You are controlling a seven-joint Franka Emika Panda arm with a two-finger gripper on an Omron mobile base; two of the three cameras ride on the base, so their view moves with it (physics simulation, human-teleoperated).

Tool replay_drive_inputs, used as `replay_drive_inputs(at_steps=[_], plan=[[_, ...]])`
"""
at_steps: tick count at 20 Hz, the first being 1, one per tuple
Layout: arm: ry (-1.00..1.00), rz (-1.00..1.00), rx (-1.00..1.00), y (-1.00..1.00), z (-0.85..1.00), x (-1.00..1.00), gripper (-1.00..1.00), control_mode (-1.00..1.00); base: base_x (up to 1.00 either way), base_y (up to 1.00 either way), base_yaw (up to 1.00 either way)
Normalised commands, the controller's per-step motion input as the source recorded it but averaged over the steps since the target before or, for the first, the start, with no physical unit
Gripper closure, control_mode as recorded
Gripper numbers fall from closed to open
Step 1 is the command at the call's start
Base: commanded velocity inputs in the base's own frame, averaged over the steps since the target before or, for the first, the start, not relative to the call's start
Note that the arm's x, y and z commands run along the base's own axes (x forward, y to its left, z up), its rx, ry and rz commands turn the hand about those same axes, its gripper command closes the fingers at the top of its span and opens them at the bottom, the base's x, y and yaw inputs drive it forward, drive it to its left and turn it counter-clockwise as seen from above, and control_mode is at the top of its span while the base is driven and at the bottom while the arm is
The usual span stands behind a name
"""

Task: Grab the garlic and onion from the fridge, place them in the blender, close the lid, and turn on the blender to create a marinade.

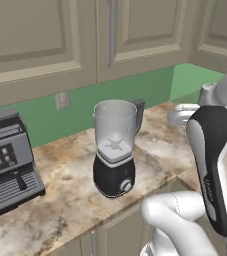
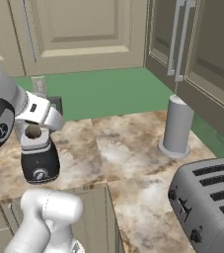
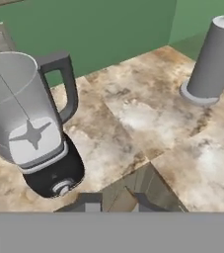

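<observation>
I see the blender [image 1: 114, 152] lidless on the marble counter [image 1: 60, 200], coffee machine [image 1: 7, 160] at its nine o'clock, grey canister [image 2: 177, 126] and toaster [image 2: 209, 202] off at three o'clock, my gripper [image 3: 114, 205] fingertips barely visible, something brownish possibly between them, jaws partly open.

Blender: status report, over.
Gripper above counter edge, jaws partly open, whether anything is held unclear. Blender upright on counter, jar open-topped and empty. Nothing between hand and jar.
</observation>
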Motion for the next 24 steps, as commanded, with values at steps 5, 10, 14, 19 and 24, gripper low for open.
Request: replay_drive_inputs(at_steps=[5, 10, 14, 19, 24], plan=[[-0.04, 0.14, -0.05, 0.74, 0.71, 0.97, 1.0, -1.0, 0.0, 0.0, 0.0], [0.07, 0.04, -0.08, 0.96, 0.38, 1.0, 1.0, -1.0, 0.0, 0.0, 0.0], [0.28, 0.12, -0.02, 0.85, -0.11, 0.67, 1.0, -1.0, 0.0, 0.0, 0.0], [0.12, 0.27, 0.0, 0.59, -0.64, 0.05, 1.0, -1.0, 0.0, 0.0, 0.0], [0.0, 0.23, 0.0, 0.22, -0.74, 0.15, 1.0, -1.0, 0.0, 0.0, 0.0]])
